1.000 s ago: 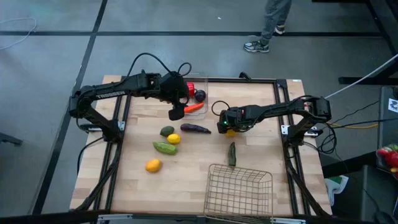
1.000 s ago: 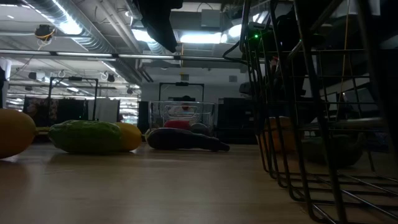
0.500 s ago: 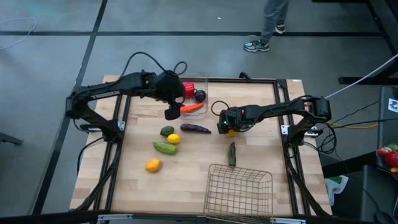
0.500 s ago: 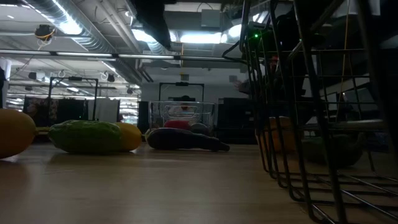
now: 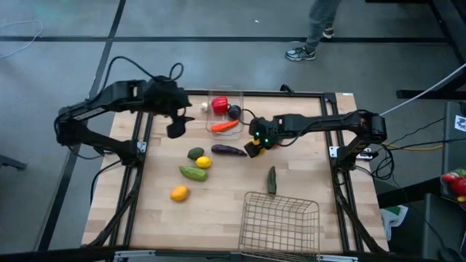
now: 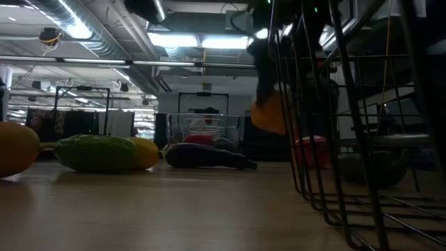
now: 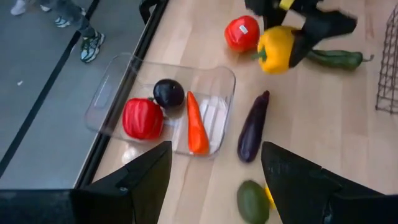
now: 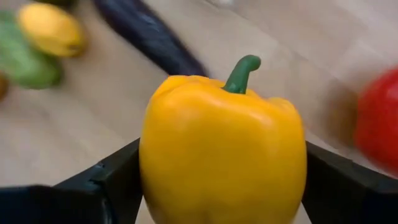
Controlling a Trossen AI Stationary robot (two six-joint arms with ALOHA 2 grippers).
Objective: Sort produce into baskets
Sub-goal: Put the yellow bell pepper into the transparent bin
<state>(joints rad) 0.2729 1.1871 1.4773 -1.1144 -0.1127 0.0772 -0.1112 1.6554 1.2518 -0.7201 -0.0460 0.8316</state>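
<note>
Wooden table (image 5: 218, 211) under scattered produce, clear bin (image 5: 226, 131), wire basket (image 5: 282, 222).

Yellow pepper (image 8: 222, 156) with green stem; red pepper (image 7: 142, 118); purple eggplant (image 7: 253, 126).

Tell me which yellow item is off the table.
The yellow pepper, gripped in the right gripper above the wood. The lemon lies on the table.

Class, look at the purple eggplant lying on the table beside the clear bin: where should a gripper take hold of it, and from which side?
Probably from straight above, with the fingers closing across the thick middle of the eggplant. It lies flat and long on the table, so its narrow width fits between fingers. The clear bin sits along one side and the green avocado near one end, so a low sideways approach looks cramped.
</note>
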